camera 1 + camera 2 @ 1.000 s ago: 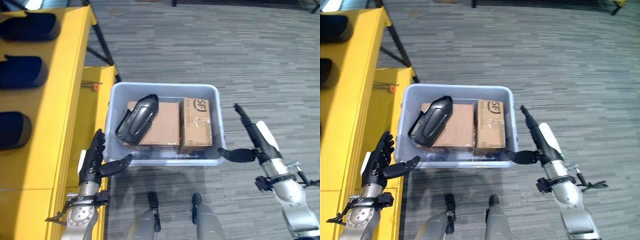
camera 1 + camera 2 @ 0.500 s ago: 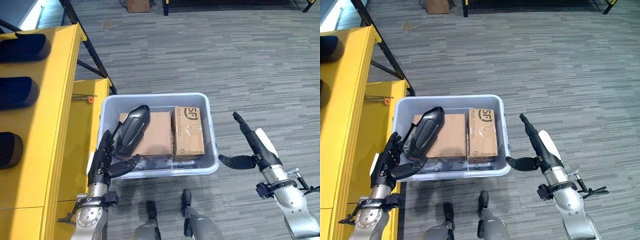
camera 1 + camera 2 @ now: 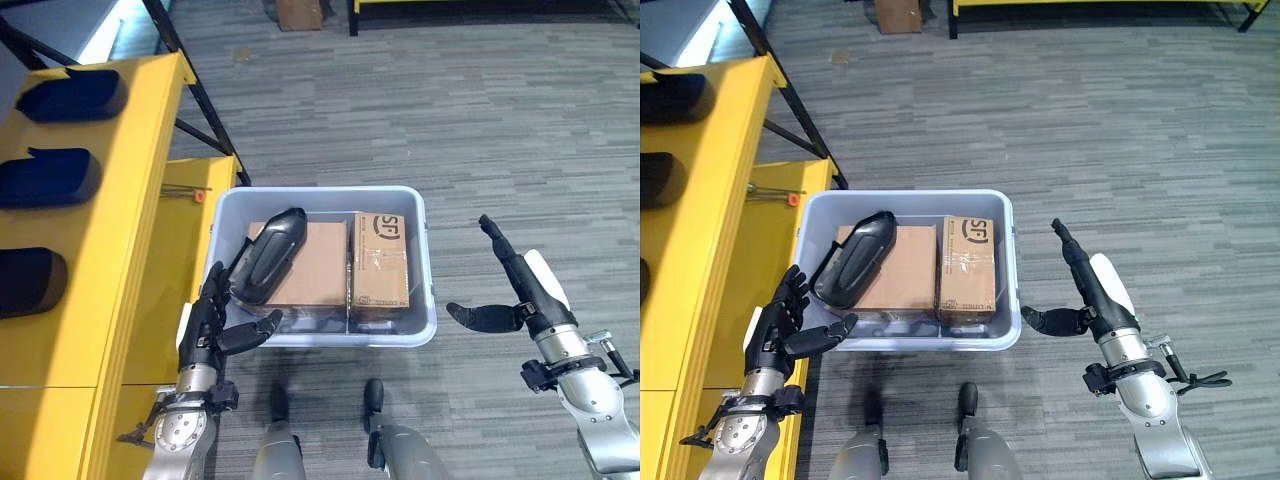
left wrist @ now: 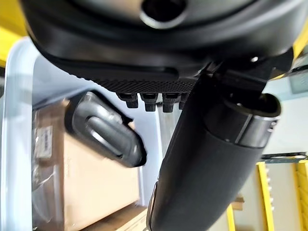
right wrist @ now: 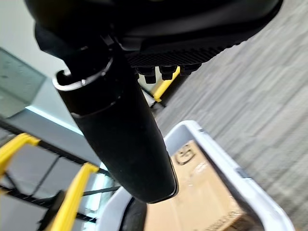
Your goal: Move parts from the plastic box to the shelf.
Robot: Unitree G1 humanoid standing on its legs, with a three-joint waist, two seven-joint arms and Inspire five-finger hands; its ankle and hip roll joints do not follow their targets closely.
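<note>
**Both hands open beside the box, parts inside it**

A pale plastic box sits on the grey carpet at the centre of the head views. Inside lie a wide cardboard carton, a narrower taped carton at its 3 o'clock side, and a dark curved part resting slantwise across the wide carton's 10 o'clock corner.

The left hand stands at the box's 8 o'clock corner, fingers spread and straight, thumb pointing at the box wall; it holds nothing. The right hand hovers at 3 o'clock, clear of the box, fingers straight and thumb stretched toward the wall, also empty.

The yellow shelf fills the 9 o'clock side, with dark parts already in its slots; a small orange piece lies on its lower ledge.

The left wrist view shows the dark part's smooth face against the carton from close by. The right wrist view adds yellow rails beyond the box.
</note>
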